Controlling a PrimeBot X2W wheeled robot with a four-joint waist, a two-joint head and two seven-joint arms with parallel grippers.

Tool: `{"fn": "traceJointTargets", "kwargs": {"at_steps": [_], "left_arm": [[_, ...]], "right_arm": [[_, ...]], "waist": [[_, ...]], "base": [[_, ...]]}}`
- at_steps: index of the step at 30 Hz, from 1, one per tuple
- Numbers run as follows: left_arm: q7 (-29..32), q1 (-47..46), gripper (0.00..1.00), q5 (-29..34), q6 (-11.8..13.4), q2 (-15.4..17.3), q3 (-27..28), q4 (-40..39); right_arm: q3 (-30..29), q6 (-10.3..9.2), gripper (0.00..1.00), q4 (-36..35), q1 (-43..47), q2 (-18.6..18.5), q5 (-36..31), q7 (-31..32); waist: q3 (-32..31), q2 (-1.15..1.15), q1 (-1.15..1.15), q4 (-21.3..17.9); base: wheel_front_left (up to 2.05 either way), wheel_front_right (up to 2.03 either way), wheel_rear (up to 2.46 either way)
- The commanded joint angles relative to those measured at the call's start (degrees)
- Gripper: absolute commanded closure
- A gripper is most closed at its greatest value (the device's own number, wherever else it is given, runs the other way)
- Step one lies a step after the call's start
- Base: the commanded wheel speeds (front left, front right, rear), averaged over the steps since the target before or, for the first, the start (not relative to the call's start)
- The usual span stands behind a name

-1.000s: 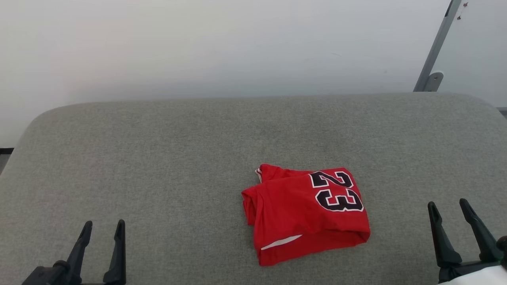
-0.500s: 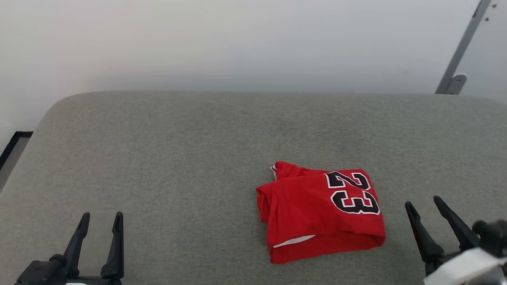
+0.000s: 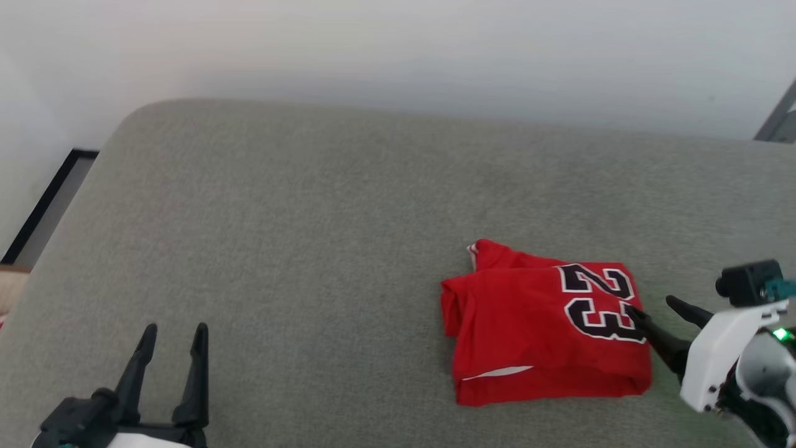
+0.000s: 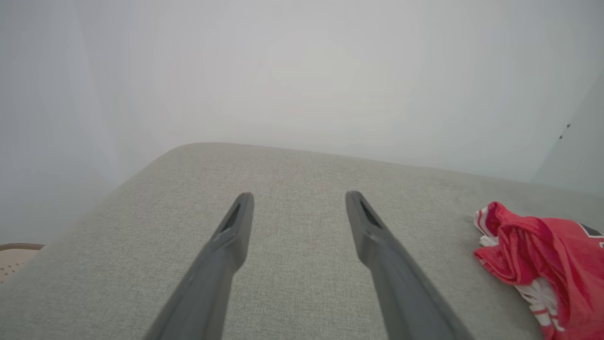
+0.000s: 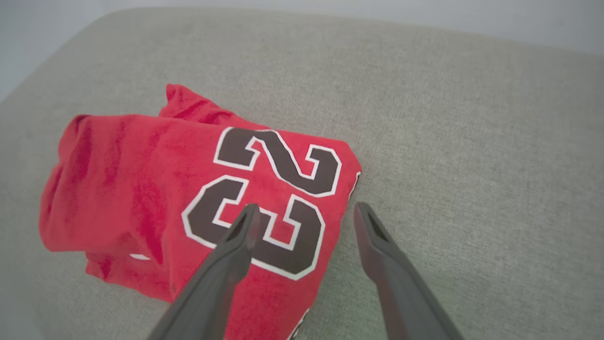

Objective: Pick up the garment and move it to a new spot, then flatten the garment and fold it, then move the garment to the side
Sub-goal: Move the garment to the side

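Right pincer [image 3: 650, 305] brought to the garment [image 3: 535, 336]
Spread wide, it has been moved in (the camera was turned too); the garment's numbered edge, on the grey cushion [image 3: 311, 218], is straddled. Left pincer [image 3: 175, 326]: released, well apart.

1. We see a grey upholstered surface [image 3: 311, 218], evenly lit, its rounded corner at 10 o'clock.
2. We see a plain pale wall [image 3: 398, 50] behind it at 12 o'clock.
3. We see a dark strip [image 3: 43, 205] at 9 o'clock and a slanted grey bar [image 3: 780, 127] at 2 o'clock.
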Motion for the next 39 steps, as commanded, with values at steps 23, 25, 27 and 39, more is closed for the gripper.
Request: {"fn": "traceJointTargets", "kwargs": {"at_steps": [23, 25, 27, 39], "left_arm": [[-0.3, -7.4, 0.0, -2.4, -0.1, -1.8, -1.7, 1.5], [-0.3, -8.1, 0.0, -3.7, -0.1, -2.1, -1.5, 1.1], [-0.3, -8.7, 0.0, -4.3, -0.1, -1.6, -1.4, 0.9], [-0.3, -14.4, 0.0, -3.0, -0.1, 1.0, -3.5, -0.8]], "right_arm": [[3.5, 0.0, 1.0, 13.6, -12.0, 3.8, 8.7, 32.9], [2.6, -0.01, 1.0, 12.7, -13.3, 3.1, 8.6, 31.7], [2.5, -0.05, 1.0, 11.6, -14.2, 1.7, 7.9, 31.1], [-1.4, -0.14, 1.0, 3.5, -19.3, -4.2, 3.5, 27.9]], "waist": [[9.3, 0.0, 0.0, 5.2], [9.9, 0.0, 0.0, 4.7], [10.3, 0.0, 0.0, 4.1], [12.8, 0.0, 0.0, -3.1]], "base": [[0.0, 0.0, 0.0], [0.0, 0.0, 0.0], [0.0, 0.0, 0.0], [0.0, 0.0, 0.0]]}}
